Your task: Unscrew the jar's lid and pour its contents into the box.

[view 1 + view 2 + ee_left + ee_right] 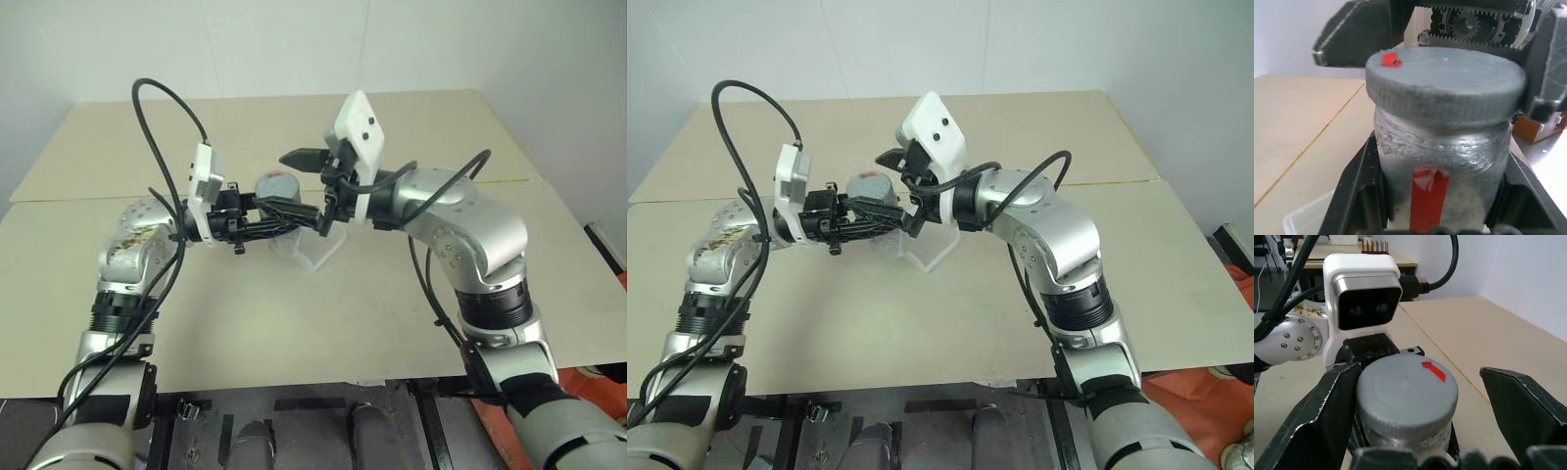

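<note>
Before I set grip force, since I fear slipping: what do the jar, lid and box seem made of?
Jar: looks like clear plastic or glass, scuffed and cloudy, with a red tape strip.
Lid: grey, matte, probably plastic; its rim is ridged.
Box: thin see-through plastic, smooth and glossy; the table shows through its walls.

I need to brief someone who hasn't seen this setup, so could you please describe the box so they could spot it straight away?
Start at the beige table, then find where the two arms meet above its middle. The left hand holds the grey-lidded jar there, and the box sits on the table just under it. It is the only see-through, square, open tub.
</note>
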